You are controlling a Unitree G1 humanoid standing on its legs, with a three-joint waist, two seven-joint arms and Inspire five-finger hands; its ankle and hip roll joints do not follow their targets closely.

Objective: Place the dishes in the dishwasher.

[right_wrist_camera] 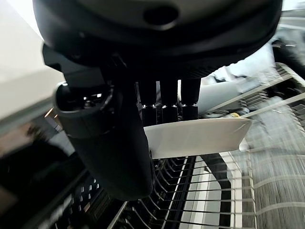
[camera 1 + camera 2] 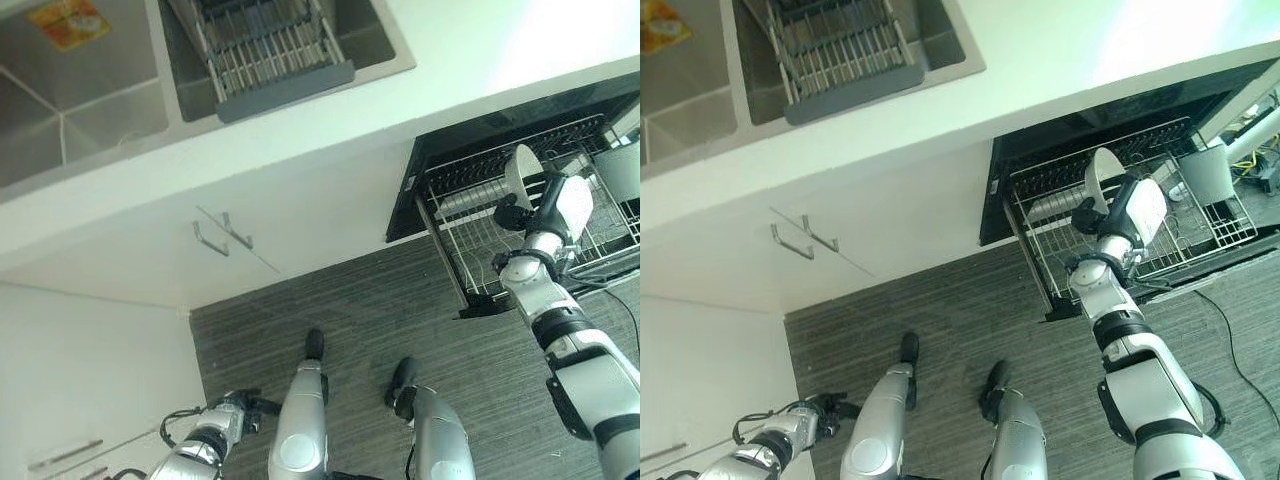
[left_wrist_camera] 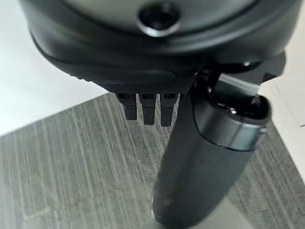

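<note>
My right hand (image 2: 514,214) reaches over the pulled-out wire dishwasher rack (image 2: 447,243) and is shut on a white plate (image 2: 521,171). The plate stands on edge above the rack's tines. In the right wrist view the thumb (image 1: 110,143) and the fingers (image 1: 164,107) pinch the plate (image 1: 200,136) by its rim, with the rack wires (image 1: 190,200) just beneath it. A long pale strip shows beneath the rack's wires. My left hand (image 2: 236,410) hangs low over the floor, open, with nothing in it (image 3: 147,107).
A grey cup (image 2: 624,170) stands at the rack's right end. The open dishwasher's dark front (image 2: 402,205) borders the rack on the left. Up on the counter, a sink (image 2: 380,40) holds a dish drainer (image 2: 268,50). Cabinet handles (image 2: 222,235) sit left of the dishwasher.
</note>
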